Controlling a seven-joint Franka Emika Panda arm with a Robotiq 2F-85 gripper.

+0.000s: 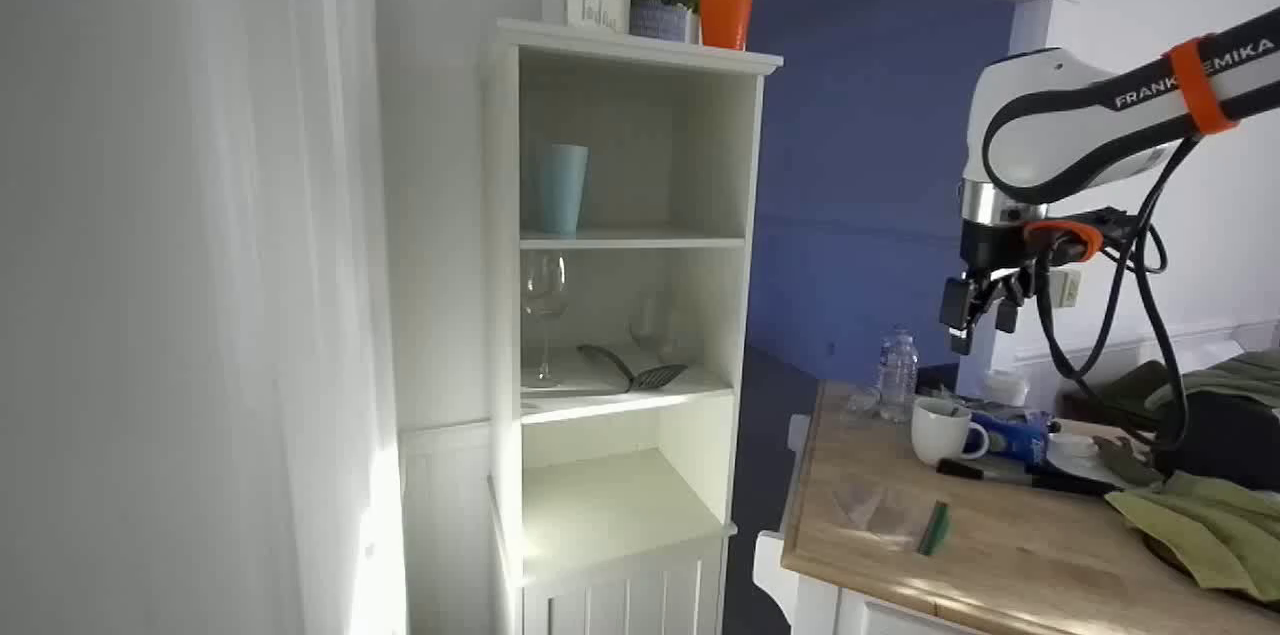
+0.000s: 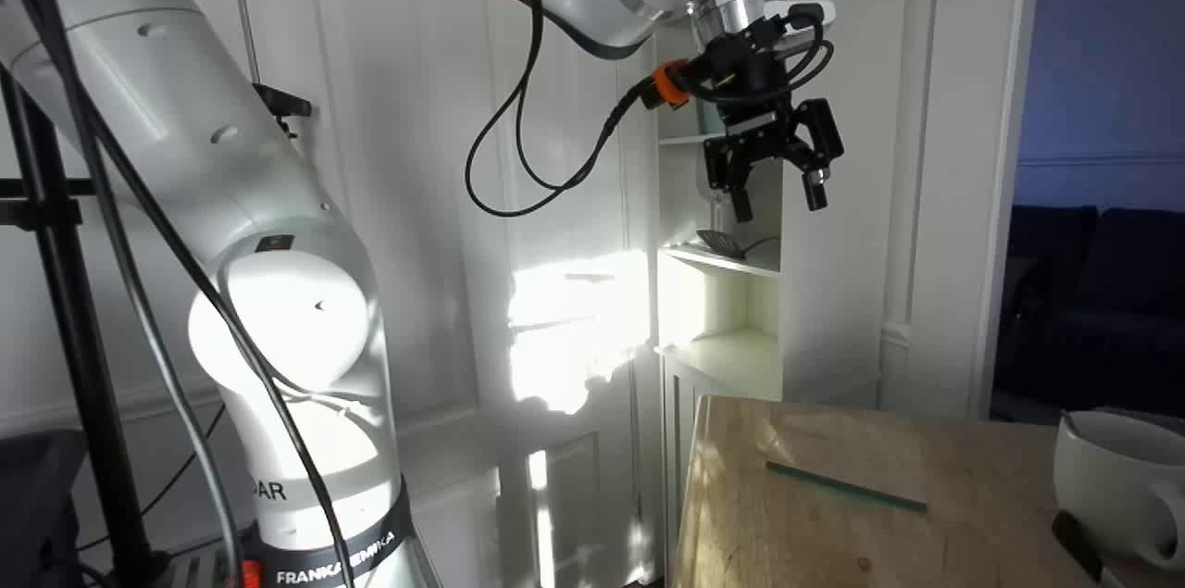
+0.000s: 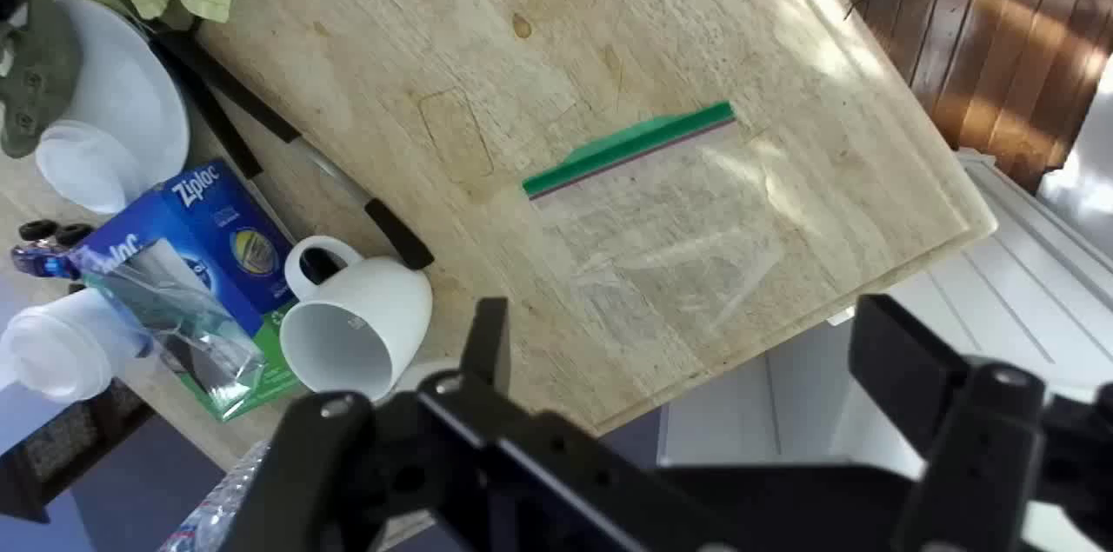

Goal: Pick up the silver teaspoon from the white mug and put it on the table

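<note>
The white mug stands on the light wooden table, beside a blue box. It also shows at the right edge of an exterior view and left of my fingers in the wrist view. I do not clearly see the silver teaspoon. A thin grey sliver shows at the mug's rim in an exterior view, and I cannot tell whether it is the spoon. My gripper is open and empty, high above the table and apart from the mug; its fingers are wide apart in the wrist view.
A clear bag with a green zip lies on the table. A Ziploc box, black-handled utensils, a white plate and a plastic bottle lie around the mug. A white shelf cabinet stands beyond the table.
</note>
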